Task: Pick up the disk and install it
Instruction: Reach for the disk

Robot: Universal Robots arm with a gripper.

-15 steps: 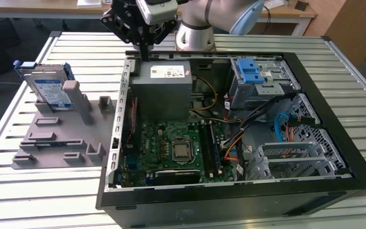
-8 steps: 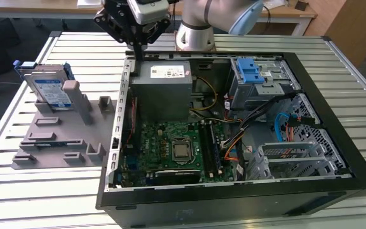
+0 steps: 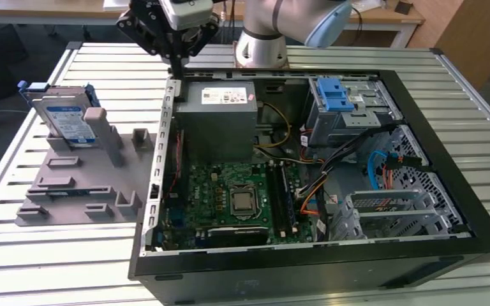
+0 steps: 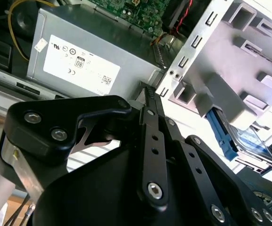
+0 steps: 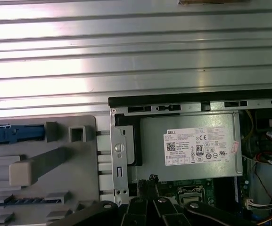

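Observation:
The disk [image 3: 66, 120] stands on edge in a grey holder [image 3: 83, 185] at the exterior view's left, outside the computer case [image 3: 313, 255]. It is silver with a white-and-blue label and a blue bracket. In the first wrist view the disk [image 5: 13, 134] appears edge-on as a blue strip; in the second wrist view the disk [image 4: 249, 141] peeks from behind the holder. My gripper [image 3: 177, 67] hangs above the case's back left corner, well apart from the disk. Both wrist views show the gripper [image 4: 147, 90] [image 5: 148, 181] shut, with nothing in it.
The open case holds a grey power-supply box [image 3: 219, 111] with a white sticker, a green motherboard [image 3: 237, 197], cables, and a metal drive cage with a blue latch [image 3: 339, 95]. The holder [image 5: 41, 165] has several slots and pegs. The slatted metal table [image 3: 49, 255] surrounds everything.

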